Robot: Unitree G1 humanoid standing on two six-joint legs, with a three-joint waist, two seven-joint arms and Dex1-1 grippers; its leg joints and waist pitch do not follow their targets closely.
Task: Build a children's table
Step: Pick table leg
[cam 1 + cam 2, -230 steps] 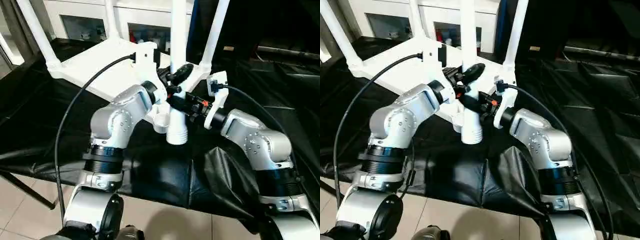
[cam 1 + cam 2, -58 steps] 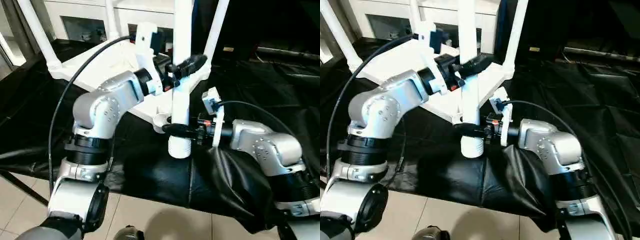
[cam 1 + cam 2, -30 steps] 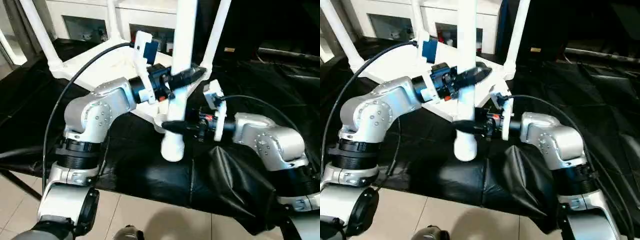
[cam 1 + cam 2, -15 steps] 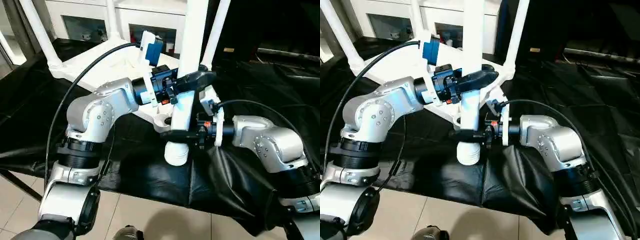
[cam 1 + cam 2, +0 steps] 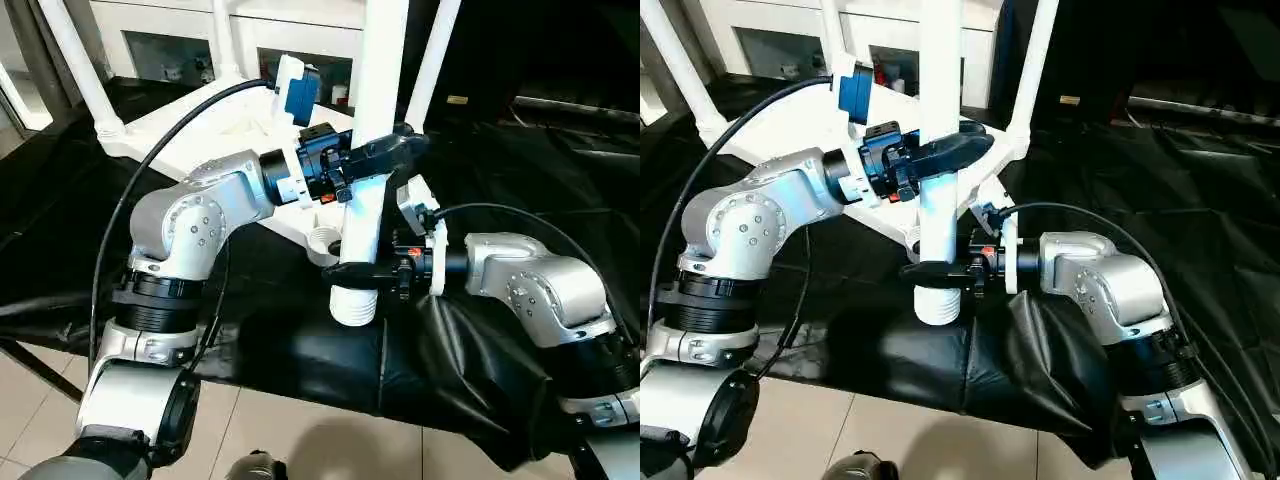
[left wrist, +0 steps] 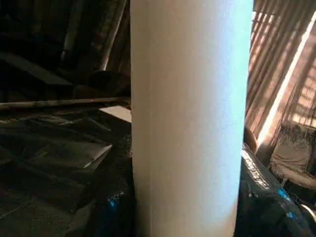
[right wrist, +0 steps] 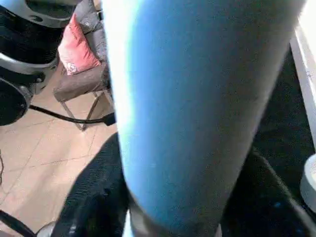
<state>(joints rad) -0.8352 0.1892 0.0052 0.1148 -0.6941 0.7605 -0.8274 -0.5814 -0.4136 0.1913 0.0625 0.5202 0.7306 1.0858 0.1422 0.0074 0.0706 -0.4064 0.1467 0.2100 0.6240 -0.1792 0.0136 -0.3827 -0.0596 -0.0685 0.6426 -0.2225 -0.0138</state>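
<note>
You're in a home-like demo room: tiled floor [image 5: 40, 420], white glass-door cabinet [image 5: 190, 45] holding small items, sunlit curtains [image 6: 281, 74], an armchair [image 6: 296, 153], a chair with red cushion [image 7: 81, 54], and a black-draped table [image 5: 520, 170].

The centre of the frame is crowded: the upright loose leg [image 5: 365, 190] stands just in front of the empty corner socket [image 5: 322, 241], with both forearms closing in from either side. Fitted legs [image 5: 78, 68] fence the upper left; black cloth [image 5: 560, 170] lies open at right
</note>
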